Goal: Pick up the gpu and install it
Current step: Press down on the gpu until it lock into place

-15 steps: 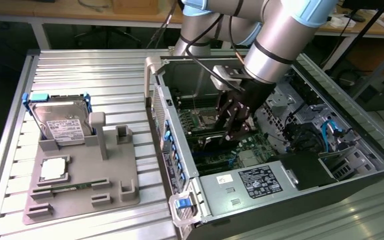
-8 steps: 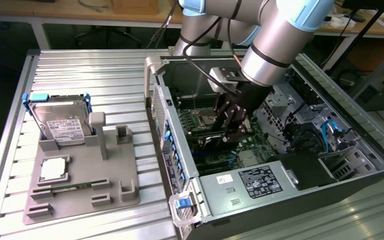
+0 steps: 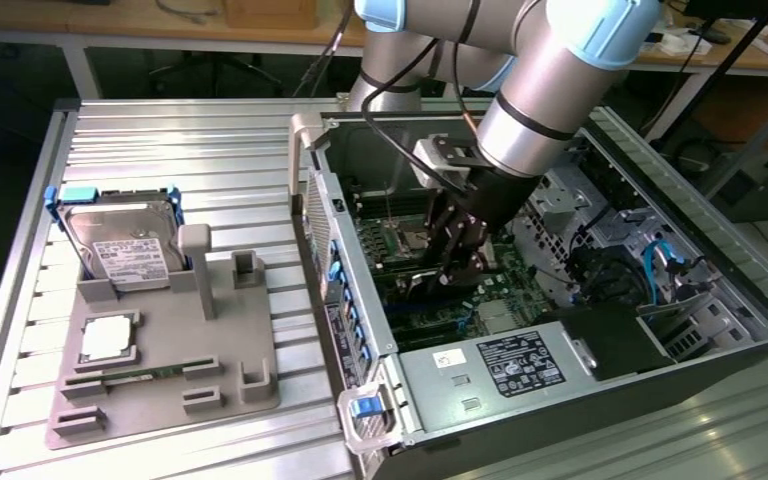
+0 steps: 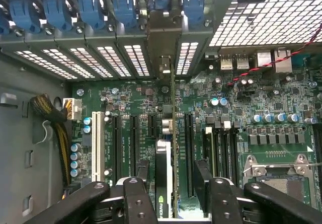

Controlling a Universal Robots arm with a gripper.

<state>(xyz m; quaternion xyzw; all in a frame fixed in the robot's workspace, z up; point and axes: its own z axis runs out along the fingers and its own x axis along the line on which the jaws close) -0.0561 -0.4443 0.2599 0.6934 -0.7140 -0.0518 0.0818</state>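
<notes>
The gpu (image 4: 163, 183) stands on edge between my fingers (image 4: 142, 176), a thin green board seen edge-on with a dark cooler face. Its silver end bracket (image 4: 163, 38) reaches the rear slot openings of the open computer case (image 3: 357, 330). My gripper (image 4: 172, 169) is part open around the card, low over the long expansion slots (image 4: 188, 148) of the motherboard (image 4: 241, 108). Whether the card's edge sits in a slot I cannot tell. In the exterior view the gripper (image 3: 462, 262) is deep inside the case, and the arm hides most of the card.
Blue slot latches (image 4: 90, 7) line the case's rear wall, with a yellow-black cable bundle (image 4: 50, 108) to one side. The processor socket (image 4: 282, 178) lies beside the slots. On the exterior view's left, a grey fixture (image 3: 157, 400) carries a hard drive (image 3: 124, 245), a processor (image 3: 107, 338) and a memory stick (image 3: 131, 378).
</notes>
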